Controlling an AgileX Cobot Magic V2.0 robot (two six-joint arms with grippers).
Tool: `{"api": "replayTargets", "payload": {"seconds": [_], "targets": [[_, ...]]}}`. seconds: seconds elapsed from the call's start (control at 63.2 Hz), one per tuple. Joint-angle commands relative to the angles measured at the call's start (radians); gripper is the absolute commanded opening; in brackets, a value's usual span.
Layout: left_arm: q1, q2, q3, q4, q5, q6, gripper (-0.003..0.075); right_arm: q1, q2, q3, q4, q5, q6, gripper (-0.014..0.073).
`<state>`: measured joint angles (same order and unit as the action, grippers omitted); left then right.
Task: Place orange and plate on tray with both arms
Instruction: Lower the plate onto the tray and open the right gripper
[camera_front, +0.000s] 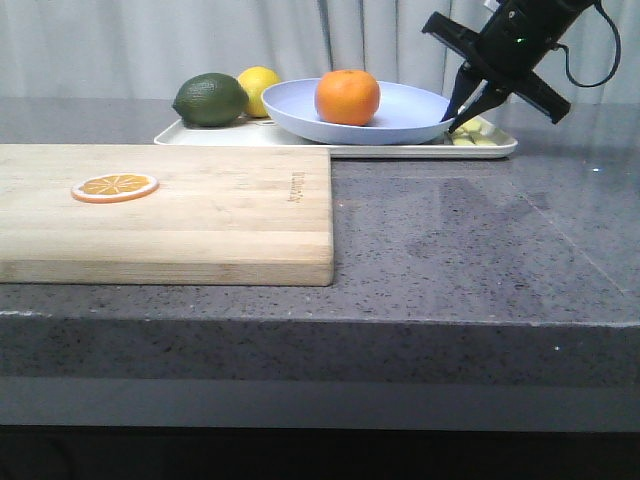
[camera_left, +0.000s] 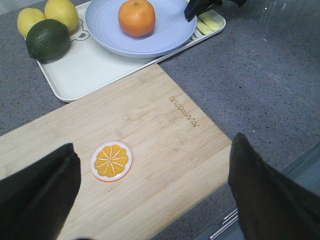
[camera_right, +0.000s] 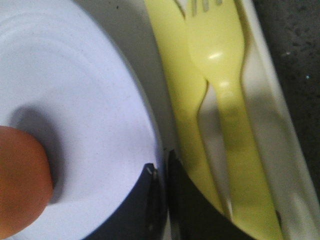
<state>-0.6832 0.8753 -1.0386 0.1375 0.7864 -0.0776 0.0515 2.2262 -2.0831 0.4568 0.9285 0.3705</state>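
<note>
Right gripper (camera_right: 161, 172) fingers pinched on the plate (camera_front: 400, 105) rim, looks clamped. Orange (camera_front: 347, 97) sits in the plate, plate on tray (camera_front: 330, 147) beside yellow fork (camera_right: 222, 75). Left gripper (camera_left: 152, 185) spread wide above cutting board (camera_front: 200, 210), holding nothing.

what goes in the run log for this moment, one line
orange: on plate | plate: on tray | right fingers: pinching plate rim | left fingers: open, empty, over cutting board

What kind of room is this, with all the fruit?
Probably a kitchen, or a mock-up of one: a speckled grey stone countertop, a wooden cutting board, and a tray holding fruit, a plate and a plastic fork.
</note>
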Motion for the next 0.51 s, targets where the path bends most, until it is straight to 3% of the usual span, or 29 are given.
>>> {"api": "replayTargets", "payload": {"seconds": [0.0,0.222,0.491], "targets": [[0.003,-0.010,-0.023,0.018,-0.080,-0.008,0.0586,0.002,-0.073,-0.040,0.044,-0.043,-0.001,-0.0063],[0.003,-0.010,-0.023,0.021,-0.080,-0.008,0.0586,0.002,-0.073,-0.040,0.041,-0.029,-0.001,-0.0050],[0.003,-0.010,-0.023,0.021,-0.080,-0.005,0.0586,0.002,-0.073,-0.040,0.038,-0.027,-0.002,0.0178]]}}
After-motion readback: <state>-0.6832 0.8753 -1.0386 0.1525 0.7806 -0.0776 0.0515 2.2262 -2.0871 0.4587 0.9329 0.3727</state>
